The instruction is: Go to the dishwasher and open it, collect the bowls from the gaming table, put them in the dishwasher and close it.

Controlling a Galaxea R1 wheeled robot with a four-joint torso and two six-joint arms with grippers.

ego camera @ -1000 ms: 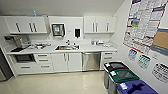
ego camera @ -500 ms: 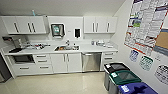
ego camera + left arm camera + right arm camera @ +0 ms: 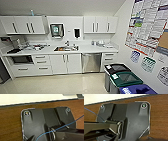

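**Kitchenette ahead, dishwasher shut under the desk**

Nearest the robot, three lidded bins stand along the wall that carries the posters: a blue-lidded bin closest, a green-lidded bin behind it, and a black-lidded bin next, which is the one nearest the dishwasher. Pale floor spreads from the bins to the cabinet fronts.

The dishwasher sits built in beneath the white desk, its steel front closed and its bar handle running across the top. A narrow stack of white drawers stands on its bin side; a pair of white cupboard doors stands on its other side, directly under the sink. Beyond those doors are more drawers and a dark oven-like opening.

Above the dishwasher hang white wall cupboards. Between them and the far set of cupboards, a paper-towel dispenser and a small dark dispenser are fixed to the wall over the sink. Posters cover the side wall above the bins.

Both wrist views look down past the robot's dark plate onto a brown wood-grain surface; whether either hand is open or closed, I cannot tell.
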